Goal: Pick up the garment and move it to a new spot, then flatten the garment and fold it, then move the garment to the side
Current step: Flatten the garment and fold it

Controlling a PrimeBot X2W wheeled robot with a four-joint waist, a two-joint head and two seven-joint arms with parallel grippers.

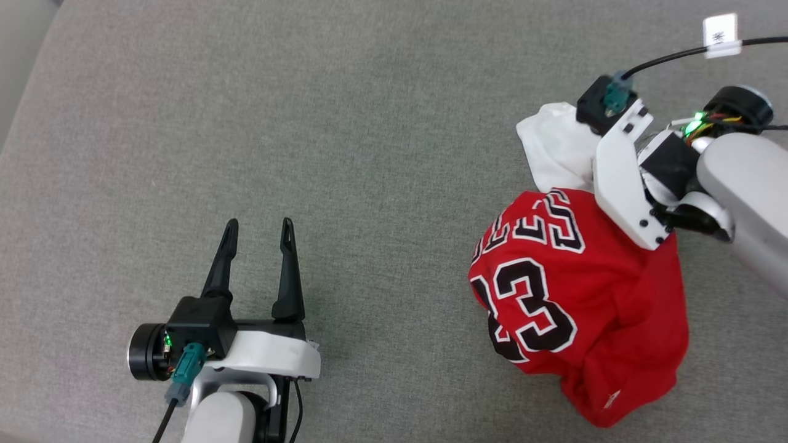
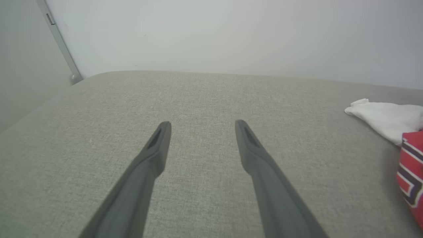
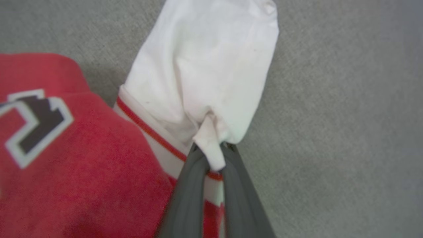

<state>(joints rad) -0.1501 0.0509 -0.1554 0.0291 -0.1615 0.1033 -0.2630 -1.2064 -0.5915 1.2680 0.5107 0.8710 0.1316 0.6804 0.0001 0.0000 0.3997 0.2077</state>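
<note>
The garment (image 1: pixel 578 295), a red jersey with a black 23 and a white sleeve, lies bunched at the right of the grey cushion. In the right wrist view my right gripper (image 3: pixel 211 152) is shut on a pinch of the garment (image 3: pixel 201 82) at its white sleeve, by the red-striped trim. From the head view that gripper's fingers are hidden under its white wrist housing (image 1: pixel 625 178), above the jersey's top edge. My left gripper (image 1: pixel 258 231) stands open at the lower left, well apart from the cloth, with nothing between its fingers (image 2: pixel 158 145). The garment's edge (image 2: pixel 409 172) shows at the right of the left wrist view.
The grey fabric surface (image 1: pixel 345 123) stretches wide to the left and centre. A black cable with a white tag (image 1: pixel 720 34) runs above the right arm. A pale wall (image 2: pixel 211 33) rises behind the cushion's far edge, with a metal rail (image 2: pixel 59 43) at the left.
</note>
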